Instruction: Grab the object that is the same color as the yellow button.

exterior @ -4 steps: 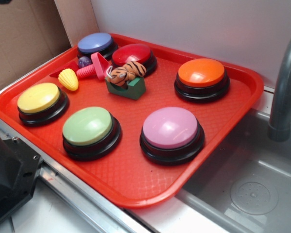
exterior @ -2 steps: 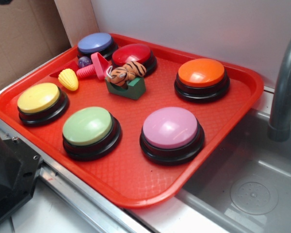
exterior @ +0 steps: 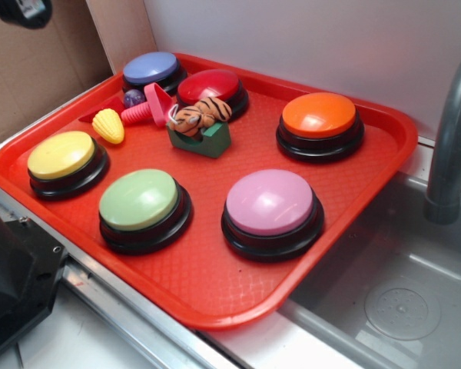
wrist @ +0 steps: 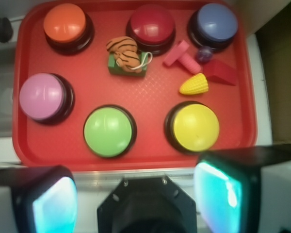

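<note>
1. The corn toy (exterior: 108, 125) (wrist: 194, 85) lies on the tray (exterior: 215, 277) near its left edge, between yellow button (exterior: 61, 155) (wrist: 196, 127) and blue button (exterior: 150, 68).
2. The fingers (wrist: 131, 194) hang spread and empty, outside the tray's front edge.

The hand (wrist: 136, 194) is showing two broad fingers (wrist: 230, 189) with dark casings over pale bodies, their inner pads glowing a soft teal in the wrist view. Between them a black angular mount is sitting, studded with small screws. In the exterior view only a dark rounded piece is peeking in at the top left corner
</note>
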`<action>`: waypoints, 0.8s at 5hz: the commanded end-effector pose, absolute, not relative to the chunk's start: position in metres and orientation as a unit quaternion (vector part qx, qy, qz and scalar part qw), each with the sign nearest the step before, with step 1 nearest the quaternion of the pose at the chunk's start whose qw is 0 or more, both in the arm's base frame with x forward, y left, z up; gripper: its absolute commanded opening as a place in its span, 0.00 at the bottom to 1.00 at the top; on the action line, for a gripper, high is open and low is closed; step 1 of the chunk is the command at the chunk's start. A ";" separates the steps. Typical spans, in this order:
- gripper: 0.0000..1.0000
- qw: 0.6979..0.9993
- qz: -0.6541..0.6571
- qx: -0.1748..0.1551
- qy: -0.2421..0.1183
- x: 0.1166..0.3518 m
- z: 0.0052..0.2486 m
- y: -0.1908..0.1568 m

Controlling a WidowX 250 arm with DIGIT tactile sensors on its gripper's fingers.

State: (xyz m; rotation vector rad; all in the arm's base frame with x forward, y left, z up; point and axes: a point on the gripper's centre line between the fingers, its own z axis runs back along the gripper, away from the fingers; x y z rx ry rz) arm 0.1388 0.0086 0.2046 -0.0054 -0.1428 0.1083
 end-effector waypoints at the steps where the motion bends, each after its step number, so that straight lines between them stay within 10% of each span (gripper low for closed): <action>1: 1.00 0.981 0.171 0.006 -0.089 0.175 0.164 0.059; 4: 1.00 0.952 0.297 0.038 -0.064 0.201 0.083 0.095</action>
